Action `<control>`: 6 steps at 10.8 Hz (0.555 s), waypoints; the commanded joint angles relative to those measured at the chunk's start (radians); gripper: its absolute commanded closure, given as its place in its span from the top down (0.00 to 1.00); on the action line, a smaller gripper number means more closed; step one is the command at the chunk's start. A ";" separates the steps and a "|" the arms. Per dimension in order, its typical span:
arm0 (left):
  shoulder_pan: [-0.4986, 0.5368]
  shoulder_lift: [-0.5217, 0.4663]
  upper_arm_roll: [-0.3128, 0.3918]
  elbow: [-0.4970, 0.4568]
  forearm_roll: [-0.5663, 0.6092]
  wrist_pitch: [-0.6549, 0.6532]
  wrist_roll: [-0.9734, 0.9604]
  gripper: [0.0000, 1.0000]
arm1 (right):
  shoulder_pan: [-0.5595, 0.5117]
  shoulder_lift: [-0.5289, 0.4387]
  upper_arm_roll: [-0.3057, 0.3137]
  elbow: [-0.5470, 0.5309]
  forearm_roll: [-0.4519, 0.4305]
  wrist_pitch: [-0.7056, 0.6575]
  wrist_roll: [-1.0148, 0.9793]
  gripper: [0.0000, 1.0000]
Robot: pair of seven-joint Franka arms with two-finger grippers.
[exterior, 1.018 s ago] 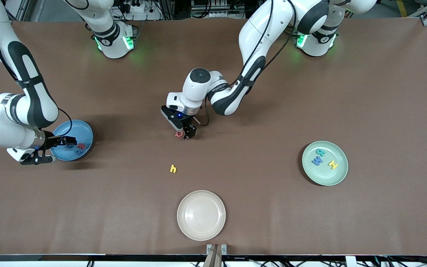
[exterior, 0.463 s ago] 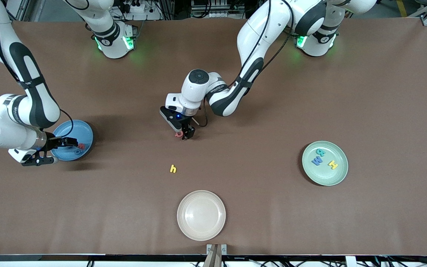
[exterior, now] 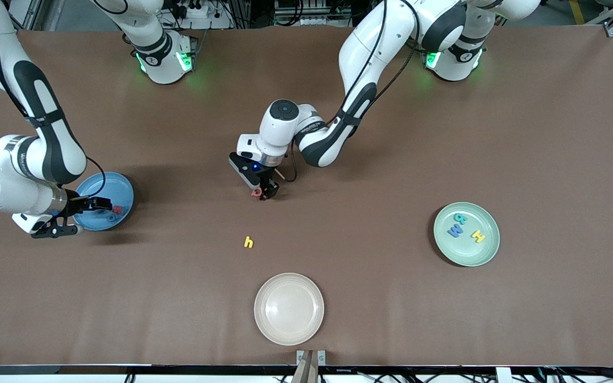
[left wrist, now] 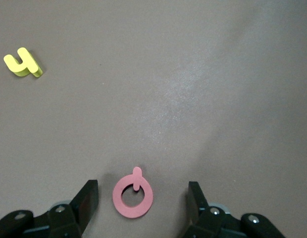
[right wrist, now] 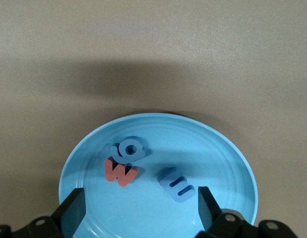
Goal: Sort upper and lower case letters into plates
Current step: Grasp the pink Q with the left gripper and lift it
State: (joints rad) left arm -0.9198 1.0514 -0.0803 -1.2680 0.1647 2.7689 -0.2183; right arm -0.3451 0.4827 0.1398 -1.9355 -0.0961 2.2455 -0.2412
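Observation:
A red ring-shaped letter (left wrist: pixel 133 194) lies flat on the table between the open fingers of my left gripper (left wrist: pixel 142 203), near mid-table (exterior: pixel 256 192). A yellow "h" (exterior: pixel 248 242) lies nearer the front camera, also in the left wrist view (left wrist: pixel 23 63). My right gripper (right wrist: pixel 138 208) is open and empty over the blue plate (right wrist: pixel 218 148), which holds a red "w" (right wrist: pixel 119 171) and two blue letters (right wrist: pixel 176 184). The pale green plate (exterior: pixel 485 252) holds a teal, a blue and a yellow letter (exterior: pixel 478 235).
A cream-white plate (exterior: pixel 289 308) with nothing in it sits near the table's front edge, nearer the camera than the yellow "h". The blue plate (exterior: pixel 105 201) is at the right arm's end, the green plate at the left arm's end.
My left gripper has shifted slightly toward the right arm's end, staying around the red letter. My right gripper has barely moved over the blue plate.

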 commanded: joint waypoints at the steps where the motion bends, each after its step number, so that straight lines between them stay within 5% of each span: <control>1: -0.011 0.022 0.016 0.036 0.021 0.005 -0.006 0.77 | -0.006 0.007 0.011 0.007 -0.005 0.002 -0.010 1.00; 6: -0.011 0.030 0.020 0.036 0.021 0.005 -0.003 0.70 | -0.003 0.007 0.011 0.007 -0.005 0.002 -0.009 1.00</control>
State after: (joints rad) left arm -0.9199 1.0548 -0.0751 -1.2666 0.1648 2.7689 -0.2179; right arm -0.3443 0.4827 0.1427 -1.9355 -0.0961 2.2455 -0.2414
